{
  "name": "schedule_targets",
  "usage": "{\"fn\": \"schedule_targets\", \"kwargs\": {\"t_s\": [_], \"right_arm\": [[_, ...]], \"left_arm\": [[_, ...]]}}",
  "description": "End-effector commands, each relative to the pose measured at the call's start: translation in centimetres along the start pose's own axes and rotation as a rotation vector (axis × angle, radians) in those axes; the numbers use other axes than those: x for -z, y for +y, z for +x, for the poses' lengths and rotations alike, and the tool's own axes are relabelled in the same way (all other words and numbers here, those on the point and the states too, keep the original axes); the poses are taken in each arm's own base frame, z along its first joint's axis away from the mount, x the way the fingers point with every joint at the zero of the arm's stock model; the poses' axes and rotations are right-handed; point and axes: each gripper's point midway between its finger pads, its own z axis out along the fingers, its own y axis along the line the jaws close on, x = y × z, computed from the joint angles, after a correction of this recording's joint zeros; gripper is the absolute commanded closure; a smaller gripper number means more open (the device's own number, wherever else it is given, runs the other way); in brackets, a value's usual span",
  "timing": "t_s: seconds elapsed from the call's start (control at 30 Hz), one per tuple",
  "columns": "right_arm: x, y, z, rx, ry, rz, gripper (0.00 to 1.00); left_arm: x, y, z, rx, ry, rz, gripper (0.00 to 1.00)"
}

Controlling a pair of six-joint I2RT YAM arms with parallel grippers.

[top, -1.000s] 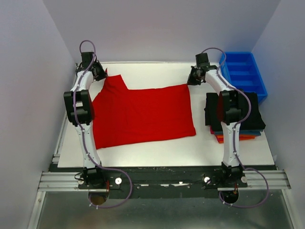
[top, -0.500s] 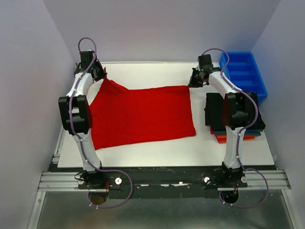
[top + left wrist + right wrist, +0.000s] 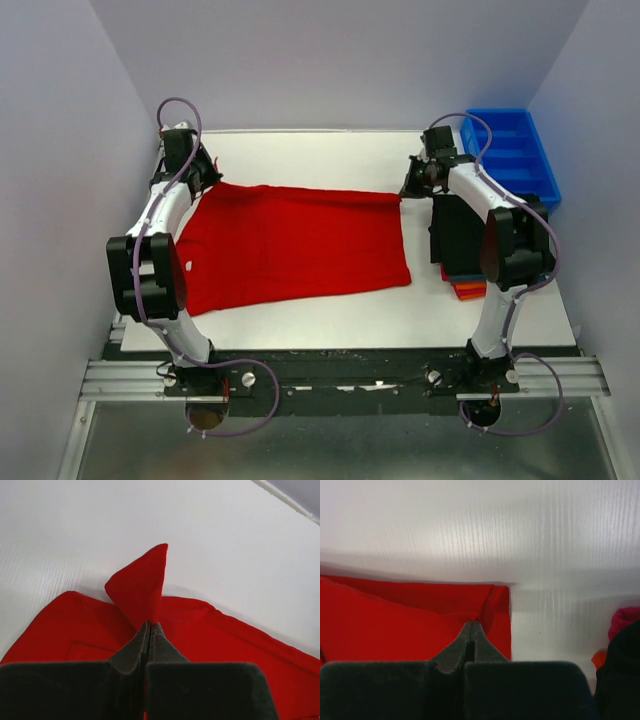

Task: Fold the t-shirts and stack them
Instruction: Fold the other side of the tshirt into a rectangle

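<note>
White table, red t-shirt, blue bin

Pale lilac walls enclose a white table under soft, even light.

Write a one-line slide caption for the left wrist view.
Left gripper pinching a peaked corner of the red t-shirt over the white table.

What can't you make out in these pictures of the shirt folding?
Stack of folded shirts, top view: the right arm covers much of it, so its layers can't be counted.
Red t-shirt, top view: the left arm hides its left edge.
Left wrist view: the left gripper hides how much cloth it pinches.
Right wrist view: the stack is cut off at the right edge.
</note>
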Motion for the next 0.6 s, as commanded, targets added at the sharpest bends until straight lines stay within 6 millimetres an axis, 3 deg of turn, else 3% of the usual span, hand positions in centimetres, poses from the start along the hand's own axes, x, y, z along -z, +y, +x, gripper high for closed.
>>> {"fn": "schedule_targets", "kwargs": {"t_s": [0.0, 0.13, 0.57], "right_arm": [[2.5, 0.1, -0.1, 0.013, -0.048, -0.010, 0.99], [3.5, -0.3, 0.6, 0.006, -0.060, 0.002, 0.99], [3.9, -1.5, 3.1, 0.000, -0.042, 0.022, 0.99]], "left_arm": [[2.4, -0.1, -1.0, -0.010, -0.084, -0.025, 1.00], [4.0, 0.7, -0.4, -0.002, -0.098, -0.061, 1.00], [8.4, 1.7, 1.9, -0.004, -0.130, -0.129, 1.00]]}}
